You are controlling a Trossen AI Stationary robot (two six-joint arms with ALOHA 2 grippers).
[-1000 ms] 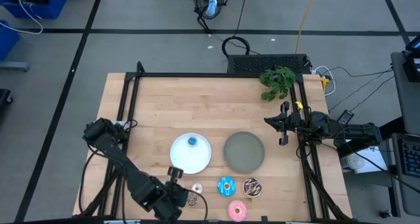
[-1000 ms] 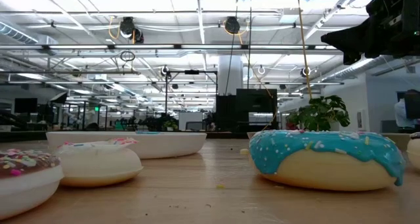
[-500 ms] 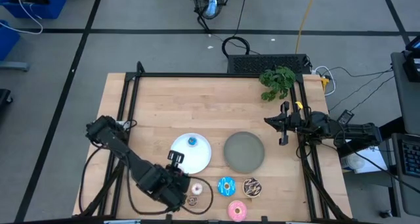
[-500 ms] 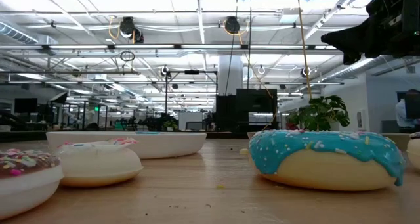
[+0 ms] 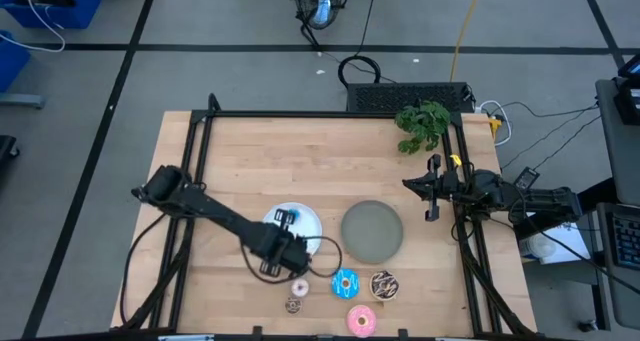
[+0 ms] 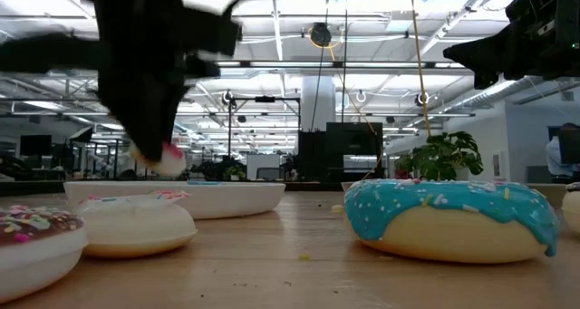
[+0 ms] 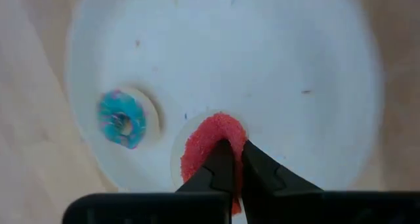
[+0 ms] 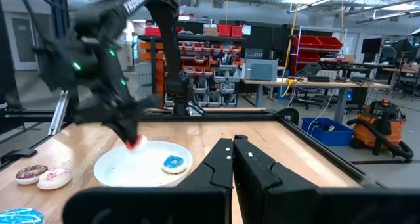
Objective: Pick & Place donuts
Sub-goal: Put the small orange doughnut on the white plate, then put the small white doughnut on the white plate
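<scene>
Wooden table (image 5: 300,161) under workshop lights; left hand (image 7: 231,168) pinches red donut (image 7: 210,142) above white plate (image 7: 295,66).

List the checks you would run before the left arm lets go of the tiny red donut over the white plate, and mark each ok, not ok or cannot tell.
1. Left gripper shut on red donut: ok.
2. Red donut over white plate: ok.
3. Red donut clear of tiny blue donut on the plate: ok.
4. Donut low enough to drop without bouncing: cannot tell.
5. Right gripper parked away at the table's right edge: ok.
</scene>
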